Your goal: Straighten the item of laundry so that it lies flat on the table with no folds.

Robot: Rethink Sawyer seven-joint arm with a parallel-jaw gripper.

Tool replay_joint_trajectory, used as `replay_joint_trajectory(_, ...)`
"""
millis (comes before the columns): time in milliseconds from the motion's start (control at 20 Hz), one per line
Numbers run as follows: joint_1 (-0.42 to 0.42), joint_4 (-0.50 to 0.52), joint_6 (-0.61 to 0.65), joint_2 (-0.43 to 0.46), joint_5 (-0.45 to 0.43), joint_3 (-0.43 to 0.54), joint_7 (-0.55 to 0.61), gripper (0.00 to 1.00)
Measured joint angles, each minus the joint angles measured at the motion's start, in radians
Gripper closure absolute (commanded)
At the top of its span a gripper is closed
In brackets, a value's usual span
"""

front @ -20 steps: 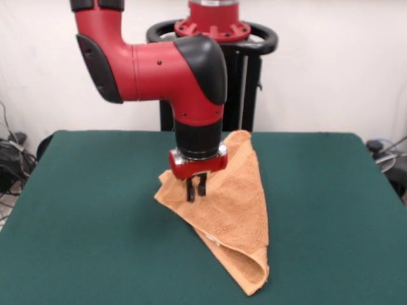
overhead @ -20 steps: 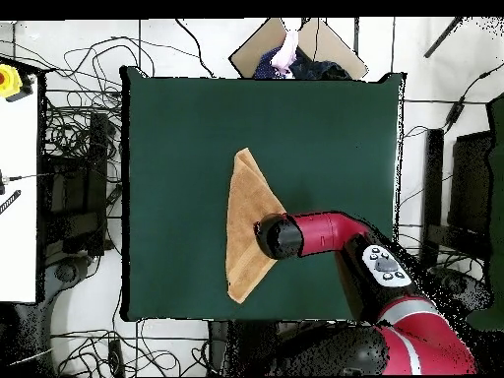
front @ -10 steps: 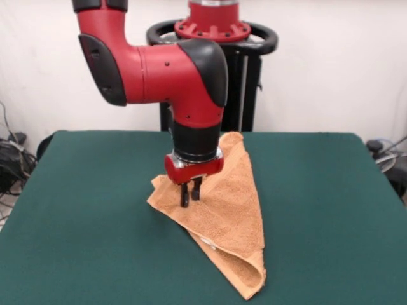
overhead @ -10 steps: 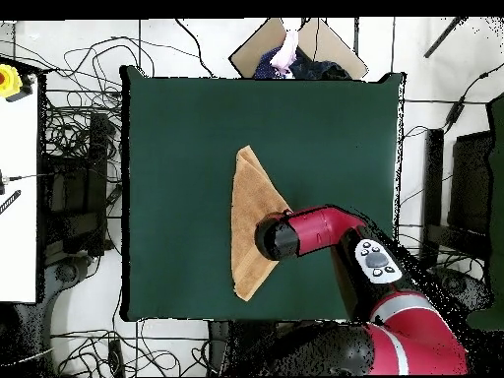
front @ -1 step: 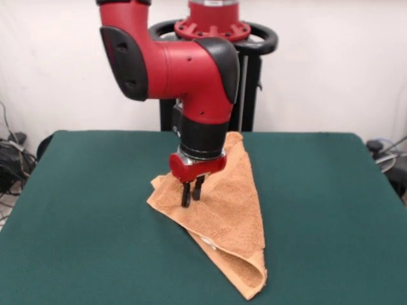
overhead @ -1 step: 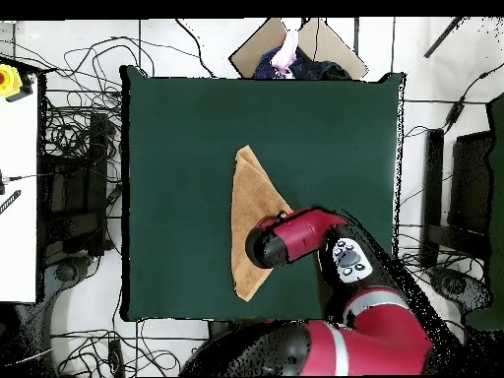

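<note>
Pointing straight down with its two dark fingers close together, the claw (front @ -1 step: 189, 193) pinches the left corner of the orange towel (front @ -1 step: 226, 213), which lies folded into a triangle mid-way across the green table (front @ -1 step: 82, 210).

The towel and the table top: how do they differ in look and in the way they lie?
The towel is orange-tan and looped; the table is dark green and smooth, like felt. The towel is small and folded into a triangle, with a doubled edge at its near point; the table is wide, rectangular and flat. The gripper stands on the towel's side corner, not on bare table. Both look like cloth surfaces.
</note>
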Motion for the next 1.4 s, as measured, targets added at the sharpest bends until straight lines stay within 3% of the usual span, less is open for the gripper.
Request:
replay_joint_trajectory(50,0.007,-0.001,-0.018,0.001,0.0,-0.011,0.0,1.0)
replay_joint_trajectory(100,0.013,-0.001,-0.035,0.002,0.0,-0.023,0.0,0.0)
replay_joint_trajectory(300,-0.022,-0.002,-0.061,-0.009,0.005,-0.024,0.0,0.0)
replay_joint_trajectory(650,-0.116,0.005,-0.061,-0.054,0.091,0.013,0.0,0.0)
replay_joint_trajectory(1000,-0.12,-0.022,-0.061,-0.066,0.146,0.016,0.0,0.0)
replay_joint_trajectory(1400,-0.1,-0.062,-0.061,-0.012,0.155,0.015,0.0,0.0)
